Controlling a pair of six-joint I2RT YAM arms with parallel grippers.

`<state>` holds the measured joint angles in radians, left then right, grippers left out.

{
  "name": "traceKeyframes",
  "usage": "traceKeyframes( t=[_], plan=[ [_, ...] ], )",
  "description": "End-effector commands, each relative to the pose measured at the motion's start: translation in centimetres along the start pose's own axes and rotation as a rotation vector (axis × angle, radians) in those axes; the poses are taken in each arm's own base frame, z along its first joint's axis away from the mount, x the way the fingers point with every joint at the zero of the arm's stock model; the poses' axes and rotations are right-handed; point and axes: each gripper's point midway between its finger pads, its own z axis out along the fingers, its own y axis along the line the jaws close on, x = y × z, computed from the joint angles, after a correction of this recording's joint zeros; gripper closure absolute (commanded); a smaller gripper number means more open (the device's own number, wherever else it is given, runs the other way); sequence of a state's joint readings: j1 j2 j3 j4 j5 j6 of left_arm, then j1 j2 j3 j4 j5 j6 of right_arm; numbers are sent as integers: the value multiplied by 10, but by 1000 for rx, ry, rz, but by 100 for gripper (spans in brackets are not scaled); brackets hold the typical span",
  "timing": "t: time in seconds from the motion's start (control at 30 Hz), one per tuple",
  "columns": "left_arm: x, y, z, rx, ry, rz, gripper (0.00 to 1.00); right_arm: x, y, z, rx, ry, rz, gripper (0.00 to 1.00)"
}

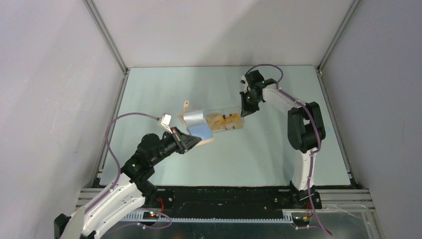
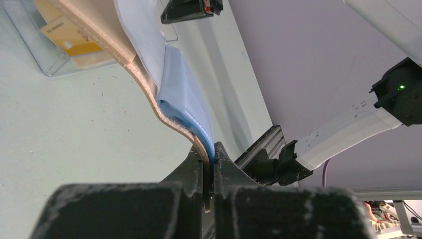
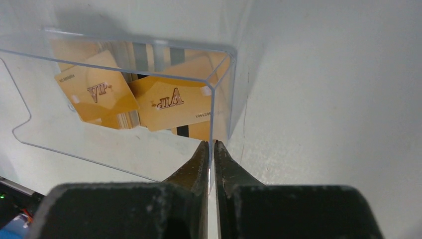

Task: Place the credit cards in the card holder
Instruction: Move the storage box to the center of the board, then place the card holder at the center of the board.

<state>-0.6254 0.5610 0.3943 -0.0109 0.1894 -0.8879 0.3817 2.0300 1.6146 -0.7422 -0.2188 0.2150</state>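
The card holder (image 1: 197, 127), tan outside with light blue inner panels, hangs open above the table. My left gripper (image 1: 185, 141) is shut on its lower edge; in the left wrist view the tan and blue layers (image 2: 171, 99) run down between the jaws of that gripper (image 2: 209, 160). Several orange-yellow credit cards (image 1: 224, 121) lie piled in a clear plastic tray (image 1: 238, 126) just right of the holder. My right gripper (image 3: 211, 145) is shut on the tray's thin end wall (image 3: 222, 94), with the credit cards (image 3: 164, 102) inside just beyond its tips.
The tray (image 2: 46, 63) with cards (image 2: 69, 36) lies beside the wallet's far end. Grey enclosure walls and aluminium frame rails (image 1: 110, 45) bound the pale green table (image 1: 234, 159) on three sides. The right arm (image 1: 303, 124) stands at the table's right.
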Motion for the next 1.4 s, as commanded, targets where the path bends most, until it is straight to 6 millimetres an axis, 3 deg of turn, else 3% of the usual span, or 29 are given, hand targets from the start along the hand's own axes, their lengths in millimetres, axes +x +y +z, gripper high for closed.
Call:
traceKeyframes(
  t=[0.0,0.17,0.3,0.47,0.6,0.77,1.0,1.03,1.07,1.1,1.37],
  plan=[
    [-12,-7,-1,28,-43,48,100,32,-16,-15,64,67,-67,95],
    [-8,-4,0,21,-21,60,100,56,-26,-27,99,82,-61,94],
    [0,5,-1,-6,19,74,100,58,-30,-39,106,63,-37,87],
    [18,13,-4,-21,109,110,100,43,-16,-70,51,-34,-33,46],
    [30,2,-6,44,198,157,100,38,0,-95,-13,-89,-36,28],
    [47,-21,-5,163,365,197,100,40,5,-117,-86,-125,2,25],
    [89,-51,6,331,662,241,100,52,6,-140,-226,-151,93,22],
    [94,-64,6,376,692,264,100,54,5,-144,-243,-157,108,22],
    [103,-60,11,368,741,250,100,55,4,-146,-250,-160,115,22],
    [108,-72,11,408,774,260,100,57,3,-149,-263,-169,130,22],
    [166,-68,34,409,1040,200,100,76,-7,-160,-294,-189,189,20]
  ],
)
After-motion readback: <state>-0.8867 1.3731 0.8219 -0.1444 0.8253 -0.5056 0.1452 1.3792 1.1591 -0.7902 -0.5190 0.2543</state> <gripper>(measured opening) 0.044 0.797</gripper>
